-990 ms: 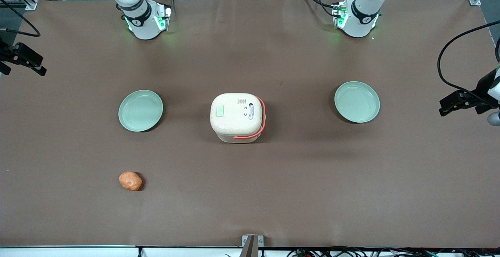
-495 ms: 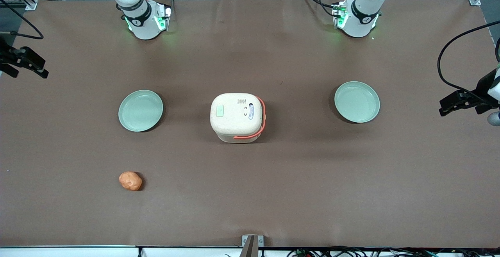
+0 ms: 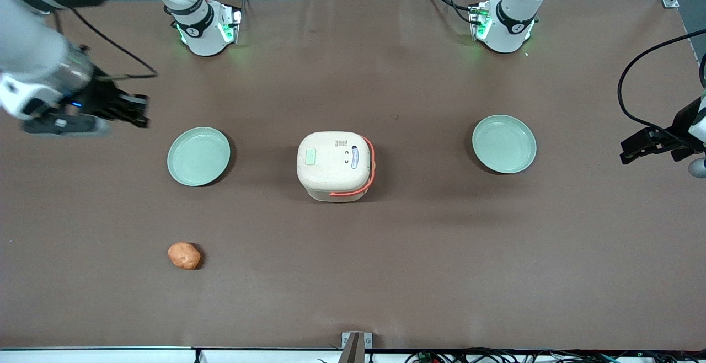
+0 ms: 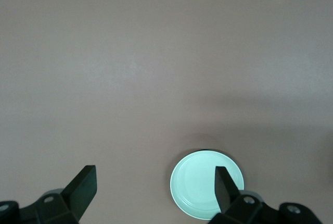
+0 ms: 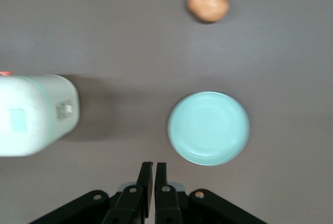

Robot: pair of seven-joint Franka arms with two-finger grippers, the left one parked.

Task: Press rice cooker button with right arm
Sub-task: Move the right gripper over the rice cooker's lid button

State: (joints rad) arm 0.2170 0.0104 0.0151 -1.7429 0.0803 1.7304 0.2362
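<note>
Brown matting covers the surface (image 3: 386,252), and the cream rice cooker (image 3: 335,165) stands at its middle, lid down, coral handle band along the edge toward the parked arm's end. Bare surface rings the rice cooker on every edge. The right arm (image 3: 38,48) reaches in from the working arm's end, its gripper (image 3: 138,113) hovering well apart from the rice cooker, just past the pale green plate (image 3: 198,156) beside it; the fingers (image 5: 145,179) are pressed together. A second plate (image 3: 504,143) lies toward the parked arm's end. An orange lump (image 3: 184,255) sits nearer the front camera than the rice cooker.
</note>
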